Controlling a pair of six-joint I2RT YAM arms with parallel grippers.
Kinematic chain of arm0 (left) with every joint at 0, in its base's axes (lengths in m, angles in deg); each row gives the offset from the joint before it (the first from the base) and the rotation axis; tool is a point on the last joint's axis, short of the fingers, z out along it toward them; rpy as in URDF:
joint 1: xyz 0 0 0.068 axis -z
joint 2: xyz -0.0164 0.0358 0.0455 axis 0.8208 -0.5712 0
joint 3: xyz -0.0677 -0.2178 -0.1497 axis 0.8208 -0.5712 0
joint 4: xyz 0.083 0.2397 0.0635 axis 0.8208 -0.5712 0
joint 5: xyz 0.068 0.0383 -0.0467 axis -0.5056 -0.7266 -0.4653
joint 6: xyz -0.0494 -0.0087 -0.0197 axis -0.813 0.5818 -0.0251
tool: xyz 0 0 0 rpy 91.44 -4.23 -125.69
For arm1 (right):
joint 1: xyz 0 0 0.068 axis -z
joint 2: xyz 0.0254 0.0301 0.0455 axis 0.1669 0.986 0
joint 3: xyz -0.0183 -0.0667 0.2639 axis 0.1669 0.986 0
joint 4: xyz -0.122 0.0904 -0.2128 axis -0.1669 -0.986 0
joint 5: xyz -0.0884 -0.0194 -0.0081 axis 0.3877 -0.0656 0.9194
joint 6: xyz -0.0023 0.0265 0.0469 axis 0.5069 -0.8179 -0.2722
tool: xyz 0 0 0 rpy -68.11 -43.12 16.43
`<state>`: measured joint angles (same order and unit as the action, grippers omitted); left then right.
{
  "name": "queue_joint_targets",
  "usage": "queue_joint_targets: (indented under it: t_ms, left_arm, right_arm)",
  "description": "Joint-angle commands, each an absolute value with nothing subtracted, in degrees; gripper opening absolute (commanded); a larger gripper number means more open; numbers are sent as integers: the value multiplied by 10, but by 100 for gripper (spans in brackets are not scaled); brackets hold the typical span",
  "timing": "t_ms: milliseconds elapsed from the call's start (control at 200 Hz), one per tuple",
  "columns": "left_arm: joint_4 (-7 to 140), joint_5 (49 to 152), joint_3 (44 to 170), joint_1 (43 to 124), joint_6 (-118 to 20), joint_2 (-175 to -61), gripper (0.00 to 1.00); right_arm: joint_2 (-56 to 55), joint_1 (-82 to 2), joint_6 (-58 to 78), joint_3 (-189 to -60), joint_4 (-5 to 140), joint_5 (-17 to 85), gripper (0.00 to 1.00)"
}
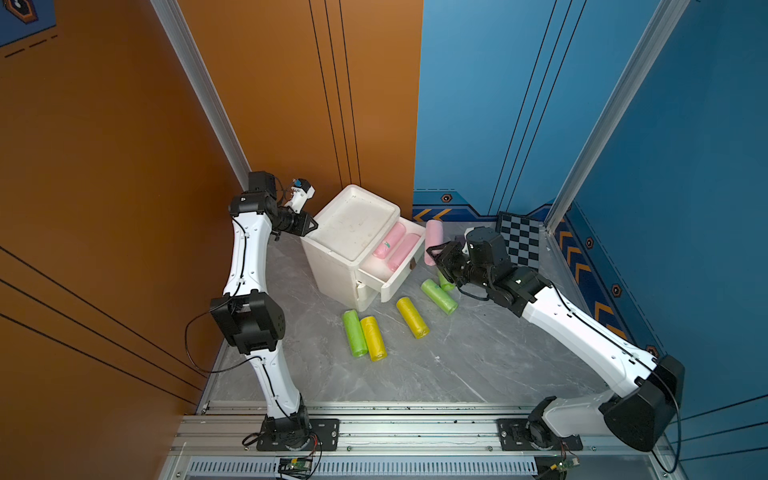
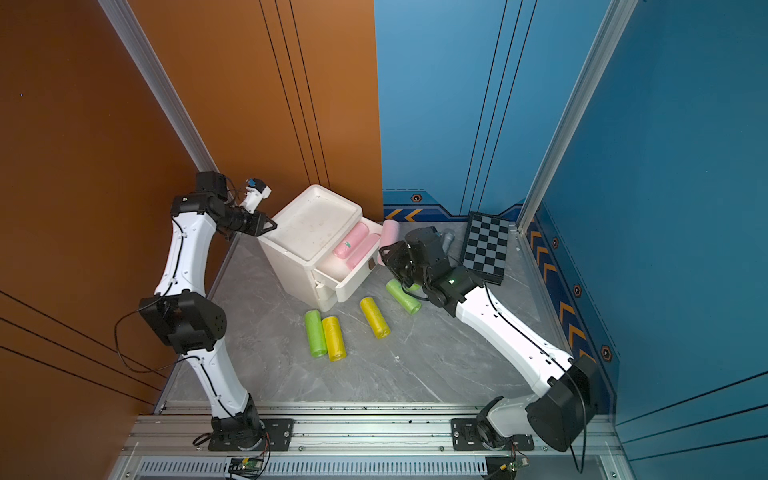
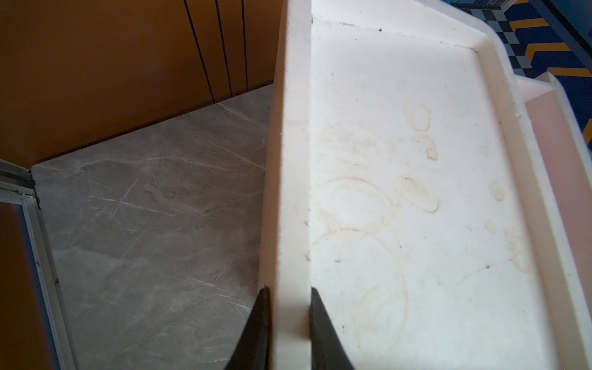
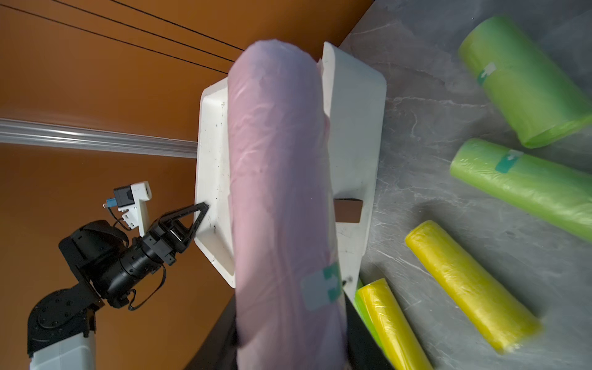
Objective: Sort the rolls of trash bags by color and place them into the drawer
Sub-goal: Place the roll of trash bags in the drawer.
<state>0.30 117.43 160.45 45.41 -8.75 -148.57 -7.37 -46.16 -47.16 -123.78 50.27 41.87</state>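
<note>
My right hand (image 1: pixel 437 257) grips a pink roll (image 4: pixel 278 179), left hand (image 3: pixel 290 323) clamps the cabinet rim (image 3: pixel 293 160); soft plastic may snag the drawer (image 1: pixel 397 286) front.

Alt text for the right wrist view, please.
The right gripper holds a pink roll before the white drawer unit. On the grey table lie green rolls and yellow rolls; the left gripper clamps the unit's rim.

The pink roll (image 4: pixel 278 192) is showing thin, crinkled plastic film with a soft sheen, and so are the green rolls (image 4: pixel 525 80) and yellow rolls (image 4: pixel 471 285). The white drawer cabinet (image 3: pixel 400 192) is looking like matt plastic, ring-stained on top. The grey tabletop (image 1: pixel 415 365) is gleaming smooth and marble-like.
</note>
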Motion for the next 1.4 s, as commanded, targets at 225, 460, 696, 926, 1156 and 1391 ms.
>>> queue_joint_targets:
  t_ms: [225,460,696,926,1156,1391]
  left_arm:
    - [-17,1246,1618,450,-137,-1447,0]
    - [-17,1251,1616,447,-136,-1449,0]
    - [-16,1258,1617,442,-138,-1454,0]
    - [-18,1261,1616,438,-137,-1457,0]
    - [-17,1264,1616,437,-140,-1459,0]
    - [-17,1264,1614,438,-143,-1455,0]
  right_arm:
    - [49,-494,-570,-1384,577,468,40]
    - [86,-519,-599,-1398,567,474,47]
    - [107,-528,-609,-1399,564,472,64]
    - [110,-526,-580,-1416,562,483,69]
    - [135,-502,-461,-1485,524,454,62]
    - [206,-451,-365,-1546,508,400,62]
